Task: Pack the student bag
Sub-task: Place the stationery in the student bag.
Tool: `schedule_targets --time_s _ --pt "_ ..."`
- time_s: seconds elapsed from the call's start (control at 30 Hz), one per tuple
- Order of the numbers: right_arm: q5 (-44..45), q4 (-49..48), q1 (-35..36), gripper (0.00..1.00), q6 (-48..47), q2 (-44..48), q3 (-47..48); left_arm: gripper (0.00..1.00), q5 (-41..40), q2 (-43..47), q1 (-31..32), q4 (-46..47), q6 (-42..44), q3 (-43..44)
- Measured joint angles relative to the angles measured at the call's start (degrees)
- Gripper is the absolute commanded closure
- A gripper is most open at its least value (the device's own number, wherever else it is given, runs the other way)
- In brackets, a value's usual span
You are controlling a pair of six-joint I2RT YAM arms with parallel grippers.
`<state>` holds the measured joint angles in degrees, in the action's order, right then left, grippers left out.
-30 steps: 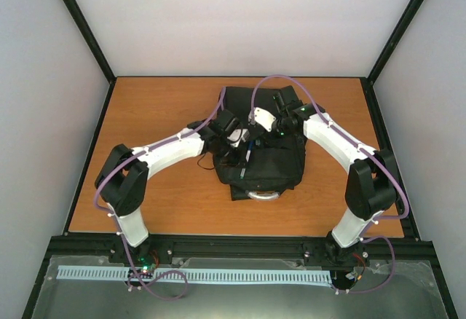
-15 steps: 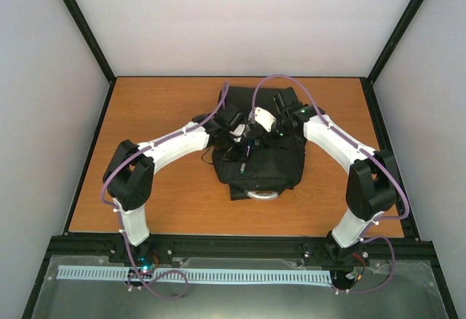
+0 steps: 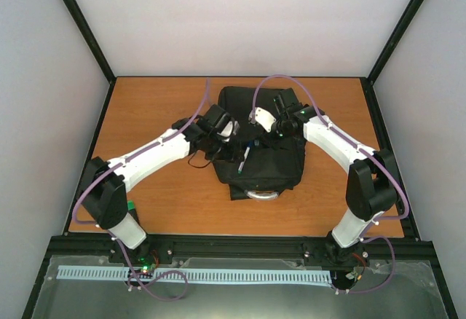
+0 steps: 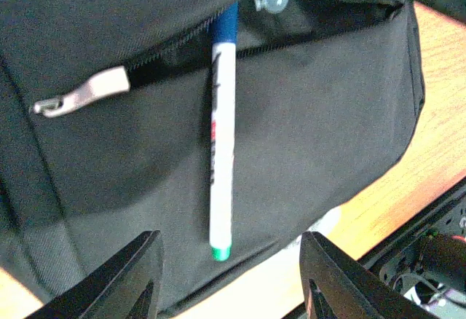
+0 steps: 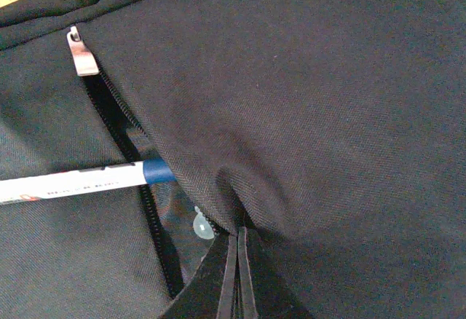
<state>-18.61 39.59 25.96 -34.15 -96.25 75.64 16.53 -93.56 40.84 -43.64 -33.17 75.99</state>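
Note:
The student bag [image 3: 271,160], a large black backpack, lies on the table with its grey handle [image 3: 262,194] toward the arms. A white pen [image 4: 220,159] with a green end lies on the bag's front, its blue end tucked into the unzipped pocket; in the right wrist view the pen [image 5: 76,183] enters beside the zipper. My left gripper [image 4: 229,282] hovers open just behind the pen's green end, touching nothing. My right gripper [image 5: 237,250] is shut on a fold of the bag's fabric at the pocket's upper edge, holding it up.
Metal zipper pulls [image 4: 84,92] [image 5: 82,53] sit at the pocket's end. Bare wooden table [image 3: 153,108] surrounds the bag. A black frame rail [image 3: 240,245] runs along the near edge, and the enclosure's walls stand on the other sides.
My left gripper has opened and let go of the pen, and the left arm has drawn back to the left. The pen stays half in the pocket. The right arm holds still.

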Motion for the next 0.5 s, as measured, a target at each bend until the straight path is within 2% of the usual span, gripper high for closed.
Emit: schedule_targets --time_s 0.2,0.33,0.5 --pt "-0.02 -0.02 0.00 0.97 0.50 0.00 0.00 0.58 0.20 4.07 1.14 -0.31 0.22 -5.57" --pt "-0.02 -0.02 0.00 0.97 0.76 0.00 0.00 0.59 -0.04 4.20 3.13 -0.39 0.35 -7.63" --pt "-0.04 -0.04 0.00 0.97 0.85 0.00 -0.02 0.67 -0.24 3.63 4.70 -0.24 0.35 -8.31"
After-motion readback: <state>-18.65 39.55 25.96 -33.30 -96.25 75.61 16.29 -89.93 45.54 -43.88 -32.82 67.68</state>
